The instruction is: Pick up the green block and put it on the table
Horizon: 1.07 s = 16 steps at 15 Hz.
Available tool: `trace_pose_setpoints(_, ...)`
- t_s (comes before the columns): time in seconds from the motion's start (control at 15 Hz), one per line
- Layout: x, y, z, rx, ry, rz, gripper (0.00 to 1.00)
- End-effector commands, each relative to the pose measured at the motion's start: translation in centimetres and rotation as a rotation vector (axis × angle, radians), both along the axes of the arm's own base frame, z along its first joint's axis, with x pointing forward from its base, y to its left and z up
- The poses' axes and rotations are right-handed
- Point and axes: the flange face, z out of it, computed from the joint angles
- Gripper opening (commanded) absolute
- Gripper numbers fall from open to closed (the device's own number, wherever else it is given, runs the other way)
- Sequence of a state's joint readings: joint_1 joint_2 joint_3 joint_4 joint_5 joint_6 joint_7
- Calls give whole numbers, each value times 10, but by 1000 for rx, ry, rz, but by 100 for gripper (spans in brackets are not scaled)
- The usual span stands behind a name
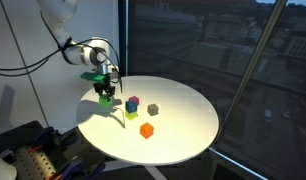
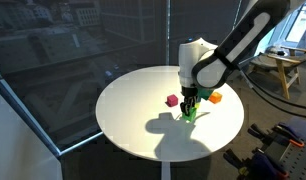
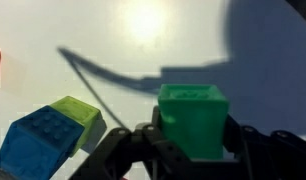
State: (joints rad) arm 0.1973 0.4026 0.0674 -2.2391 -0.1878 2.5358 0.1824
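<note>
Fingers [image 3: 143, 152] clamped on studded green block [image 3: 193, 120], over glossy white table [image 3: 143, 40], blue block [image 3: 38, 140] touching lime block [image 3: 81, 112].

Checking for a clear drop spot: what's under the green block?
White table and other blocks show around the green block, held by the gripper. The spot directly beneath is hidden by the block.

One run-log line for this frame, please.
hand: shut on green block | position: over table, apparently lifted | nearby: blue block, yellow-green block
</note>
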Motion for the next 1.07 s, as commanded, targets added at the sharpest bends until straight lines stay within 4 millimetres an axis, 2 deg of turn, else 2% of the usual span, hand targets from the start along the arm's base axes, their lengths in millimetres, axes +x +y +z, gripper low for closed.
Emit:
trace_pose_setpoints(0.0,13,-4,-9,-16,-8,-10,30)
trace_pose_setpoints(0.6,25,-16,-25,-33,7,-38,30)
trace_pose_setpoints(0.8,26,-16,-26,-33,8,-37,30)
trace_pose_setpoints(0.87,21,-17,-28,-22,18,-36,30)
trace_pose_setpoints(0.93,20,-17,-29,-22,19,-36,55)
trace_pose_setpoints(1.0,20,-18,-29,-22,20,-36,55)
